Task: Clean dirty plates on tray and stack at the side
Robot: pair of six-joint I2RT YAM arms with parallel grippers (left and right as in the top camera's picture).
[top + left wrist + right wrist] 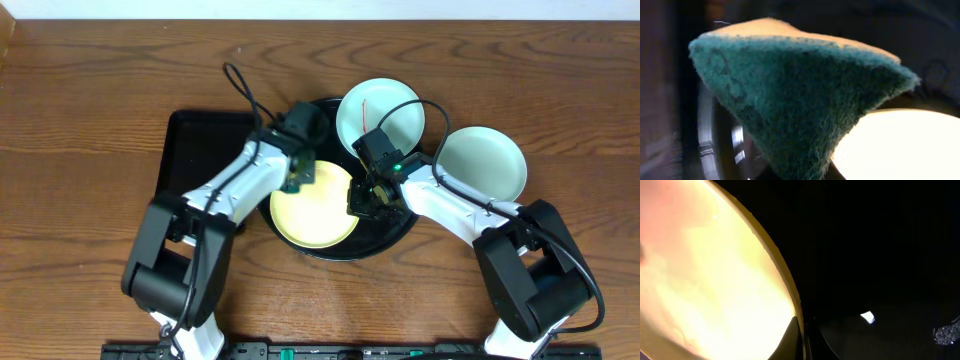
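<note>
Overhead, left gripper (297,180) pinches a green sponge (800,100) at the yellow plate (312,212)'s 11 o'clock rim; right gripper (362,198) sits at 3 o'clock, closed.

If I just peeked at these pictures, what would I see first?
The bright yellow plate glows toward the front left of the round black tray. The left gripper holds a fuzzy green sponge by the plate's rim, and the sponge nearly fills that wrist camera's view. Behind, a red-smeared mint plate sits at the tray's far edge, and a second mint plate is on the table to the right.
</note>
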